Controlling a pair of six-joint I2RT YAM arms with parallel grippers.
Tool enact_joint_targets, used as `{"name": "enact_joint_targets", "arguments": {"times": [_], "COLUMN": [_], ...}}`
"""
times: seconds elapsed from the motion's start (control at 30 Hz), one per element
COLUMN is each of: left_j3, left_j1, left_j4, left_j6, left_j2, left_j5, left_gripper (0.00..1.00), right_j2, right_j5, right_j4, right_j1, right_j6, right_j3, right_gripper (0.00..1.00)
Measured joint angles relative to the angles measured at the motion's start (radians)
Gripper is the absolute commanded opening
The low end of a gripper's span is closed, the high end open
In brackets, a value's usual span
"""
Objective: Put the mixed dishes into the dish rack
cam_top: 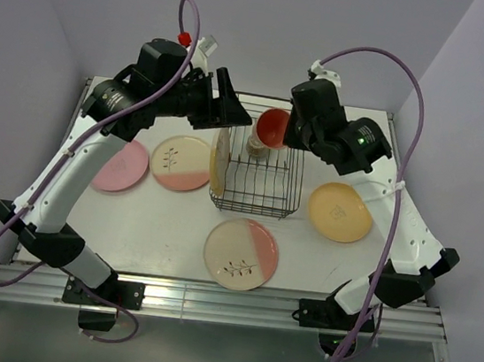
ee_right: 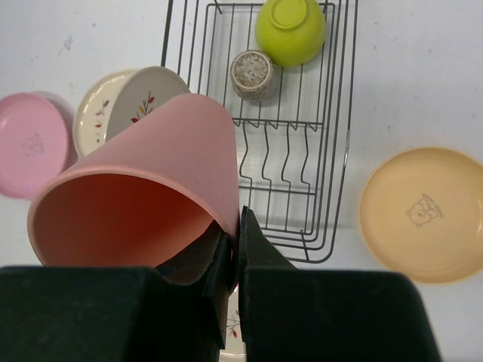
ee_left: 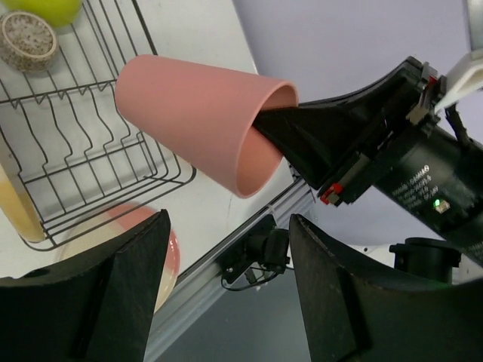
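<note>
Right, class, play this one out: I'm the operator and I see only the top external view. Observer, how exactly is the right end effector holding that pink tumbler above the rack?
Observer: In the right wrist view, the right end effector pinches the rim of the salmon-pink tumbler, one finger inside and one outside.
Operator: The left arm blocks the rack's far end for me. What is there?
Observer: A lime-green bowl sits at the far end of the dish rack, next to the tiny grey cup.
Operator: And the left end effector?
Observer: In the left wrist view, the left end effector is open and empty, with the tumbler ahead of it, untouched.
</note>
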Motion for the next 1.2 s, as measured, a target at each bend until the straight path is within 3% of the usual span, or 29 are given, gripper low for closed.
{"name": "enact_joint_targets", "arguments": {"times": [0.6, 0.7, 0.77, 0.8, 0.83, 0.87, 1.03, 1.07, 1.1, 1.13, 1.2], "left_j3": [0.096, 0.111, 0.125, 0.130, 0.132, 0.132, 0.123, 0.108, 0.078, 0.039, -0.065], "left_j1": [-0.113, -0.123, -0.124, -0.125, -0.129, -0.133, -0.124, -0.117, -0.105, -0.089, -0.047], "left_j4": [-0.115, -0.126, -0.150, -0.161, -0.167, -0.175, -0.180, -0.161, -0.127, -0.090, -0.025], "left_j6": [0.019, 0.023, 0.024, 0.033, 0.040, 0.038, 0.042, 0.043, 0.045, 0.043, 0.037], "left_j2": [0.139, 0.151, 0.165, 0.172, 0.175, 0.181, 0.204, 0.195, 0.180, 0.162, 0.109], "left_j5": [-0.160, -0.181, -0.190, -0.195, -0.204, -0.217, -0.238, -0.222, -0.191, -0.162, -0.096], "left_gripper": [0.56, 0.49, 0.33, 0.26, 0.11, 0.02, 0.00, 0.00, 0.00, 0.00, 0.00], "right_j2": [0.098, 0.120, 0.130, 0.137, 0.143, 0.149, 0.153, 0.148, 0.143, 0.138, 0.129], "right_j5": [0.178, 0.211, 0.244, 0.266, 0.282, 0.296, 0.304, 0.290, 0.278, 0.268, 0.240], "right_j4": [-0.137, -0.154, -0.161, -0.164, -0.169, -0.176, -0.173, -0.174, -0.175, -0.176, -0.183], "right_j1": [0.159, 0.191, 0.212, 0.221, 0.230, 0.239, 0.265, 0.265, 0.264, 0.264, 0.261], "right_j6": [-0.011, -0.012, -0.014, -0.021, -0.026, -0.029, -0.030, -0.032, -0.033, -0.036, -0.041], "right_j3": [0.219, 0.242, 0.246, 0.249, 0.249, 0.249, 0.249, 0.249, 0.249, 0.250, 0.262], "right_gripper": [0.00, 0.00, 0.01, 0.05, 0.07, 0.11, 0.53, 0.78, 0.93, 1.00, 1.00]}}
